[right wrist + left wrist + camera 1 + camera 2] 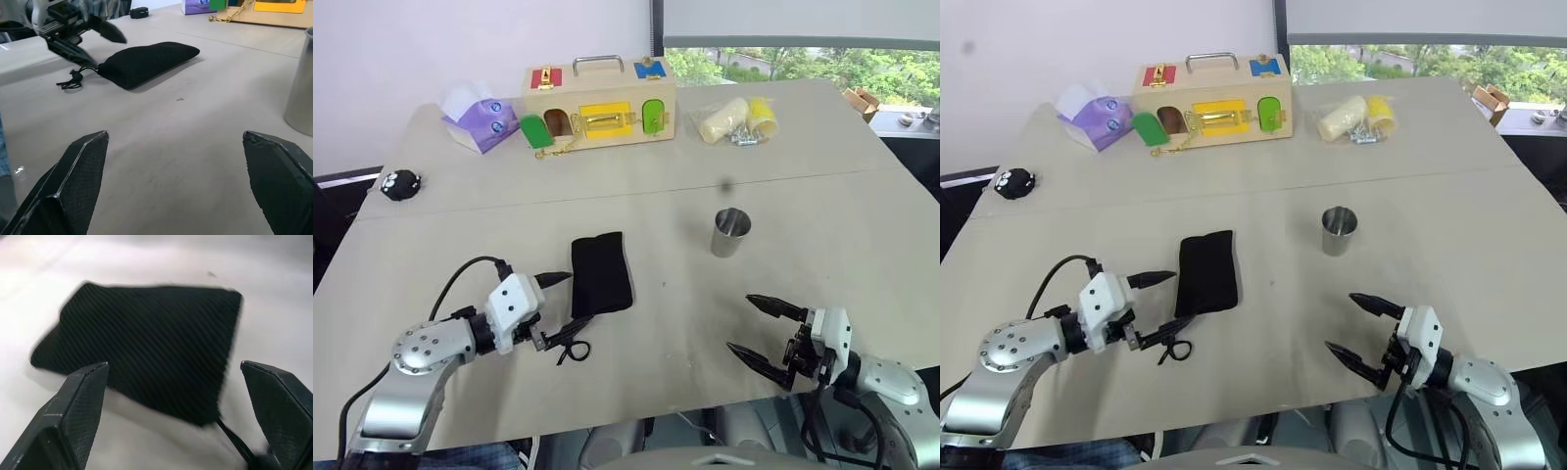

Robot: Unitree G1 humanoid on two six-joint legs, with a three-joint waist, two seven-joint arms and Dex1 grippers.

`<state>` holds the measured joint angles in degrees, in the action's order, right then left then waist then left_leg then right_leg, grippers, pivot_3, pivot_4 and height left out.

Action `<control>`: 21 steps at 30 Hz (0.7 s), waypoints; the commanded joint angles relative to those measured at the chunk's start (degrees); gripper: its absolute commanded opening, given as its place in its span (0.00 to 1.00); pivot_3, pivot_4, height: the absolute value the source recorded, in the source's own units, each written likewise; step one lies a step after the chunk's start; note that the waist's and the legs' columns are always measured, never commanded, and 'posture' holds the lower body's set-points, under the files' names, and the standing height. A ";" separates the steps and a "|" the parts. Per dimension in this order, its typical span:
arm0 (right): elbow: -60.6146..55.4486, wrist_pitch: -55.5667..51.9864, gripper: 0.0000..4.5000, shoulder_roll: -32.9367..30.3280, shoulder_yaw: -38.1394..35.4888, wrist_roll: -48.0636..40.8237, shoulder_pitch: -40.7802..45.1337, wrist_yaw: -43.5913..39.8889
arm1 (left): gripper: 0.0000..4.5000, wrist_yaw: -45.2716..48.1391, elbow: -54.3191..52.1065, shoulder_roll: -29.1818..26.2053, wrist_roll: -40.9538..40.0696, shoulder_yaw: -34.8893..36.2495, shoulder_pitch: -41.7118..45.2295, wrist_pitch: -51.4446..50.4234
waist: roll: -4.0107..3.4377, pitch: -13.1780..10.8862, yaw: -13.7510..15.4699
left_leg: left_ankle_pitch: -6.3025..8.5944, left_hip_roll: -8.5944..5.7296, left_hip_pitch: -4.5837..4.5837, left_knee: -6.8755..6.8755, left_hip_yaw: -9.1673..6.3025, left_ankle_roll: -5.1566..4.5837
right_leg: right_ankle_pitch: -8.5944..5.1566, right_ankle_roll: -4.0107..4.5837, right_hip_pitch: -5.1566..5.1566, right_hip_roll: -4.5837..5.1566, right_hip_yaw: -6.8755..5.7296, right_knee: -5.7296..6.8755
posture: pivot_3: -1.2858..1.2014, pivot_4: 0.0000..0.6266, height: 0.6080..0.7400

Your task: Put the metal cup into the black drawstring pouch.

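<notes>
The metal cup stands upright on the beige table, right of centre. The black drawstring pouch lies flat to its left, with its looped cord at the near end. My left gripper is open at the pouch's near left corner, its fingers on either side of the mouth end and nothing held. The left wrist view shows the pouch lying just beyond the spread fingers. My right gripper hovers open and holds nothing near the table's front edge, short of the cup.
At the back of the table are a wooden lock box, a purple tissue pack and a clear bag of pale yellow cylinders. A small black spotted toy sits at the far left edge.
</notes>
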<state>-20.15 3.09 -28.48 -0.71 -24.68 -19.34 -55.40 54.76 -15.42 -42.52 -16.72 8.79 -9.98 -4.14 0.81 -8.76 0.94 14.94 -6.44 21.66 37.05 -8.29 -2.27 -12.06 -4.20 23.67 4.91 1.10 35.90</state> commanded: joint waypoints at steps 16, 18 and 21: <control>-4.72 1.77 1.00 0.97 -0.04 0.37 -2.69 4.47 | 0.72 0.45 7.68 2.35 1.91 -4.62 7.44 4.76 | 0.00 0.00 -0.03 | 0.01 0.00 0.00 0.00 -0.03 0.02 | 0.01 0.00 0.01 0.00 -0.01 0.00 | 0.52 0.24 1.00; -5.04 1.53 1.00 0.82 -0.06 0.28 -2.58 4.82 | 0.49 0.65 8.13 2.43 1.97 -4.61 7.81 4.89 | 0.00 0.00 -0.04 | 0.01 0.00 0.00 0.01 -0.03 0.02 | 0.01 0.00 0.00 0.00 -0.01 0.00 | 0.52 0.24 1.00; -5.43 1.39 1.00 0.35 -0.70 0.22 -1.76 5.33 | 0.16 1.08 8.22 2.67 1.54 -4.80 8.16 4.88 | 0.00 0.00 -0.11 | 0.01 0.00 0.00 0.01 -0.03 0.02 | 0.01 0.00 0.01 0.00 0.00 0.00 | 0.52 0.24 1.00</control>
<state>-22.77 3.96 -27.81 -0.44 -23.91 -21.50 -50.61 55.79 -6.81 -39.92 -14.70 3.71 -2.40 -0.26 0.81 -8.76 0.83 14.94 -6.44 21.66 37.06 -8.31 -2.26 -12.05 -4.20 23.67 4.91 1.11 35.90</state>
